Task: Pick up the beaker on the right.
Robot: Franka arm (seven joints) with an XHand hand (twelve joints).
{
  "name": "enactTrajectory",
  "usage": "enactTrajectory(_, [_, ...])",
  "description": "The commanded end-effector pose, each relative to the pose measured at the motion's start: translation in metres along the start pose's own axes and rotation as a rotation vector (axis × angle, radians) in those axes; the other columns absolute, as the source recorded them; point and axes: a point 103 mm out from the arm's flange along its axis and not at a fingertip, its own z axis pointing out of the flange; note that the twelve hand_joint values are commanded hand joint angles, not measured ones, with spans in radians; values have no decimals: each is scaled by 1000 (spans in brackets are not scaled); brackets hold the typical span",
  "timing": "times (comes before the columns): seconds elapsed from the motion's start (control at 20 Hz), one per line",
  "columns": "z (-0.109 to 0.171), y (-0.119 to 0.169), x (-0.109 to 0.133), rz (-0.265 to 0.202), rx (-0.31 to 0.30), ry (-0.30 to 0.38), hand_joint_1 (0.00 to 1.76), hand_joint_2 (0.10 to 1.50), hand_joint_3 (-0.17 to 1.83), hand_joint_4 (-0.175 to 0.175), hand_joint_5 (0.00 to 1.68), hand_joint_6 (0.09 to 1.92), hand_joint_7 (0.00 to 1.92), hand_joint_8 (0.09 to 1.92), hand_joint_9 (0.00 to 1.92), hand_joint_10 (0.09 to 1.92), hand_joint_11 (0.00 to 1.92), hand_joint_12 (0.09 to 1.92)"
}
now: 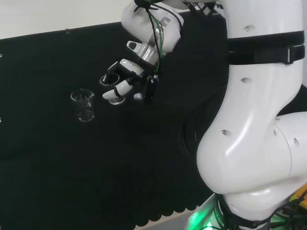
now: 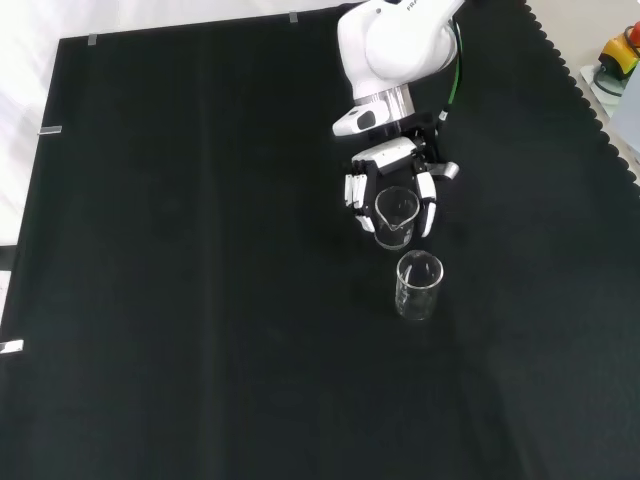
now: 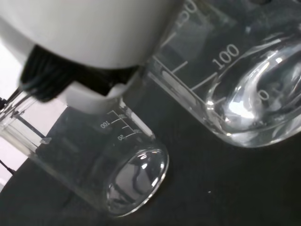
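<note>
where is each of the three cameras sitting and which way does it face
Head view: behind and above the arm's base, looking over the white arm links at the hand round one beaker, another beaker to its left.
Front view: facing the arm, looking down on the cloth; the hand enters from the top.
Wrist view: at the wrist, looking past the palm; both beakers loom close.
Shared: all views show both beakers.

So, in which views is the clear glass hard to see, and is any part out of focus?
Head view: both beakers show mainly as thin bright rims on the black cloth; the one in the hand is partly hidden. Front view: the free beaker and the held beaker read as faint outlines. Wrist view: glare on the glass bases, and the white hand part is blurred.
</note>
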Motion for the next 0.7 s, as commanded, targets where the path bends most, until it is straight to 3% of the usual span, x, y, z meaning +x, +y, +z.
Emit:
enactTrajectory(0.05, [-18, -7, -3, -20, 8, -28, 1426, 708, 476, -175, 1300, 521, 1382, 620, 1456, 87, 1151, 813])
enactTrajectory(0.35, [-32, -15, -11, -13, -22, -12, 1426, 705, 478, -175, 1305, 512, 1381, 615, 1462, 87, 1163, 811])
enactTrajectory(0.7, [-36, -13, -5, -16, -11, -29, 1427, 697, 489, -175, 1310, 505, 1381, 611, 1469, 87, 1174, 807])
